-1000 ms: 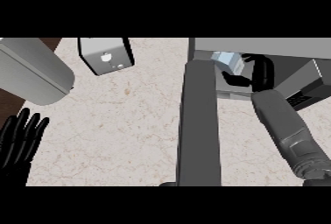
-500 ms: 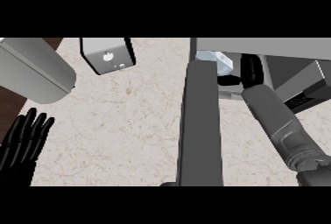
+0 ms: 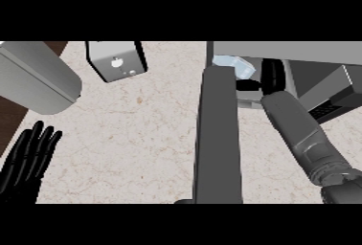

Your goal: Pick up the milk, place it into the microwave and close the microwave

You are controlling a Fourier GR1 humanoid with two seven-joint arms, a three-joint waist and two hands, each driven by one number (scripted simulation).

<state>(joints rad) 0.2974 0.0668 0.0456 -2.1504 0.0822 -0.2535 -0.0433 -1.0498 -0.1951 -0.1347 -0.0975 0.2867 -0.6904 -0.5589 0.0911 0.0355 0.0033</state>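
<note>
The milk [image 3: 231, 66], a pale blue and white carton, sits just inside the microwave [image 3: 311, 57] at the upper right, partly hidden by the door's top edge. My right hand [image 3: 273, 75] reaches into the opening right beside the carton, thumb and fingers not wrapped around it. The microwave door [image 3: 218, 139] stands open, seen edge-on as a long dark grey slab running down the middle. My left hand [image 3: 28, 160] rests open at the lower left, fingers up, far from the milk.
A large rounded grey appliance [image 3: 35, 76] lies at the upper left counter edge. A small grey box-shaped object [image 3: 117, 60] stands at the top, left of centre. Beige speckled counter [image 3: 134, 143] spreads between my left hand and the door.
My right forearm has pushed further up into the microwave, and the milk has shifted slightly left with the hand. The left hand has barely moved.
</note>
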